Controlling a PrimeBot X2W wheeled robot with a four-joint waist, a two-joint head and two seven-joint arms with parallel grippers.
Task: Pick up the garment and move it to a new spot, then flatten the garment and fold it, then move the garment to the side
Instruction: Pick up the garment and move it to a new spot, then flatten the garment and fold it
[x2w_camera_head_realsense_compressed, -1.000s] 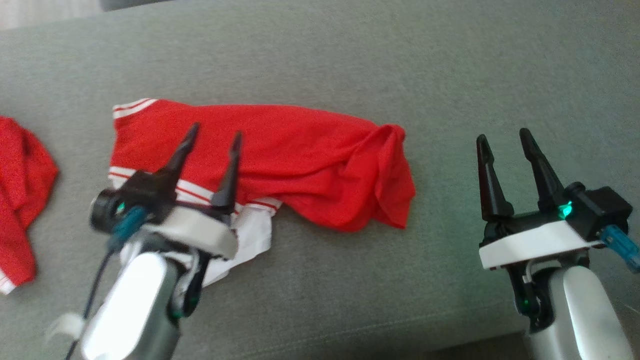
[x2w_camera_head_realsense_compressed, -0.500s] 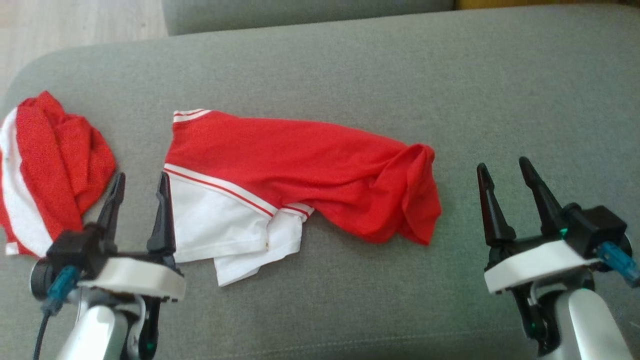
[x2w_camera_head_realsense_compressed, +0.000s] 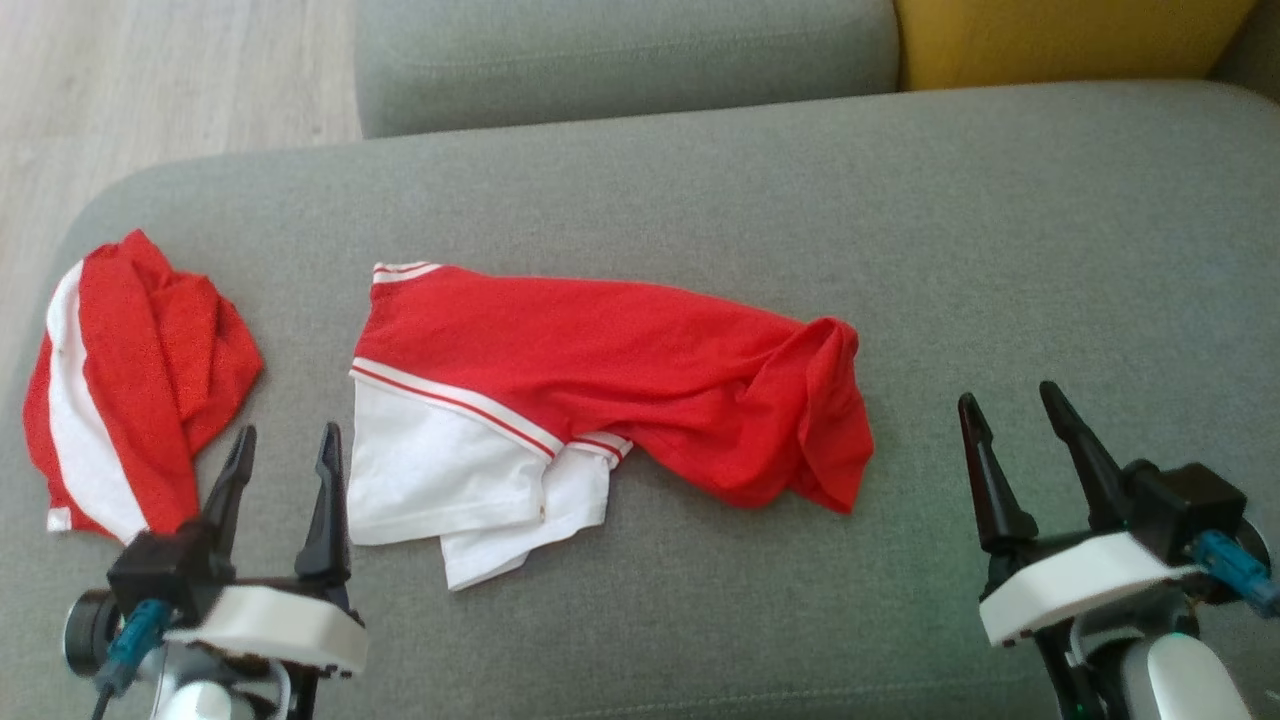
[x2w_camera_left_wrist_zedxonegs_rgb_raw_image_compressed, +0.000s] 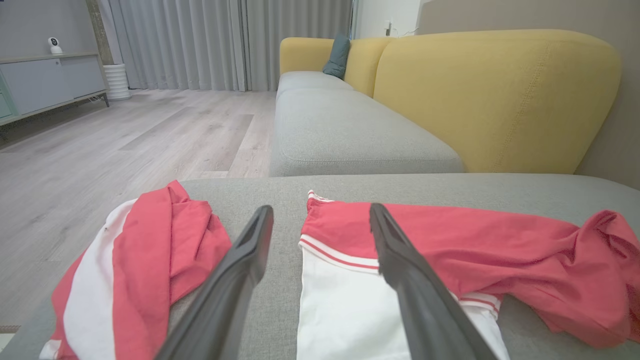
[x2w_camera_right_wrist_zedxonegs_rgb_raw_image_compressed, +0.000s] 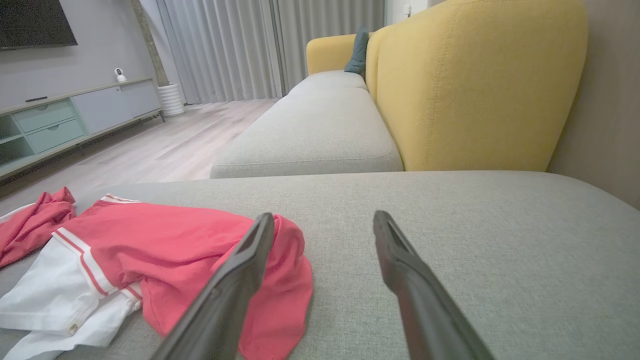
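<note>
A red and white garment lies stretched across the grey sofa seat, its white part toward me and its right end bunched; the left wrist view has this garment just beyond my fingers. A second red and white garment lies crumpled at the seat's left end. My left gripper is open and empty, in the gap between the two garments and touching neither. My right gripper stands open over bare cushion, right of the bunched end.
The seat's rounded left edge drops to a wooden floor. Another grey cushion and a yellow backrest lie beyond the far edge. Bare cushion spreads at the far side and the right.
My left gripper has drawn back from over the middle garment to its left side, still open. The head camera has shifted, bringing the sofa's far edge and the floor into view.
</note>
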